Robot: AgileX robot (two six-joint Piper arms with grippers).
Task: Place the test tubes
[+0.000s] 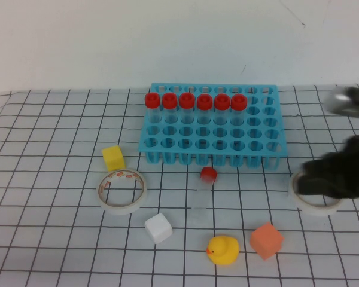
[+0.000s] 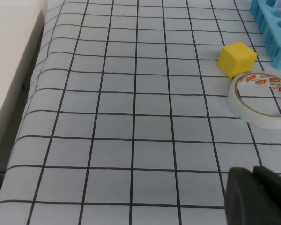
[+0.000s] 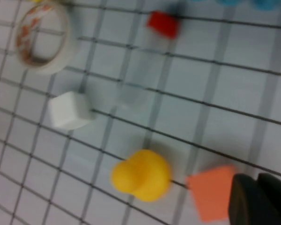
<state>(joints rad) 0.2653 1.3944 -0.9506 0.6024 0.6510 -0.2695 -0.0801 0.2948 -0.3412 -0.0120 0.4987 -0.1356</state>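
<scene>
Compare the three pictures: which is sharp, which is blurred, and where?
High view: even light, rack sharp, but the right gripper, by the tape roll on the right, is smeared. Left wrist view: sharp; the left gripper hangs shut above the grid cloth. Right wrist view: blurred throughout, duck and fallen tube soft.

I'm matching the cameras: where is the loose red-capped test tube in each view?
High view: loose test tube lies before the rack; right gripper at right edge.
Left wrist view: absent; left gripper over gridded table.
Right wrist view: loose test tube beyond the duck.
Shared landmark: printed tape roll.
</scene>
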